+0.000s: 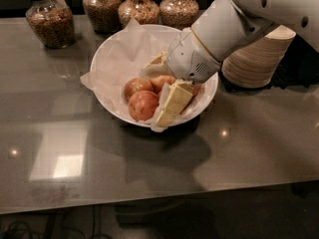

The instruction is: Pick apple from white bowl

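The white bowl (112,59), wide and lined with crumpled white paper, stands on the dark table. Several apples lie in it. The biggest that shows is a reddish-orange apple (143,105) at the front. A second apple (136,86) lies behind it and a paler one (162,81) to the right. My gripper (164,83) reaches into the bowl from the right. Its cream fingers (172,101) are spread, one behind and one in front of the paler apple. The front finger lies just right of the reddish-orange apple. A redder apple (198,89) is mostly hidden under the wrist.
Several glass jars of grains (50,21) stand along the table's back edge. A stack of beige paper bowls (256,59) stands right of the white bowl, under my arm. The table's front edge runs near the bottom.
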{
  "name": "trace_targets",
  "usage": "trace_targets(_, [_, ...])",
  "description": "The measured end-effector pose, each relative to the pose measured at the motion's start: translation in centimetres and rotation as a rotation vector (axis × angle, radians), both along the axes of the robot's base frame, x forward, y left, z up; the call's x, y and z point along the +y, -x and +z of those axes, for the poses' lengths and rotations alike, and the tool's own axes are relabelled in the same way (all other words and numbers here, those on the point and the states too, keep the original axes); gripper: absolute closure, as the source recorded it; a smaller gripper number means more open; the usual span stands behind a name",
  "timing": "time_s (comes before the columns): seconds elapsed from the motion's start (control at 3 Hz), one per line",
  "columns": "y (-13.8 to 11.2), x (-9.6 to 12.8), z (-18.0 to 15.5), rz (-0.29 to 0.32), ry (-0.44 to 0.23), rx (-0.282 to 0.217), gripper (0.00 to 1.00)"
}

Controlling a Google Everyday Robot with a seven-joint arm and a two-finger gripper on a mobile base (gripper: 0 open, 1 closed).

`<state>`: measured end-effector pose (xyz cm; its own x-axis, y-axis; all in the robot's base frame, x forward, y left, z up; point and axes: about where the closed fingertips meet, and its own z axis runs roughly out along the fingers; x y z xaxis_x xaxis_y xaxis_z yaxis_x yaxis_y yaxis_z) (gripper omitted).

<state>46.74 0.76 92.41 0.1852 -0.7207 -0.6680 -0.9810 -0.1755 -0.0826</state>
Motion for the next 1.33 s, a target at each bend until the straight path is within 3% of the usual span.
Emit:
trace_targets(0.33, [-0.2, -0.1, 0.0, -0.002, 0.001, -0.002, 0.13])
trace_targets(0.67, [-0.4, -0.1, 0.0, -0.004, -0.001, -0.004, 0.33])
trace_targets(1.33, [-2.4, 0.4, 2.9, 0.026, -0.012, -0.051, 0.31])
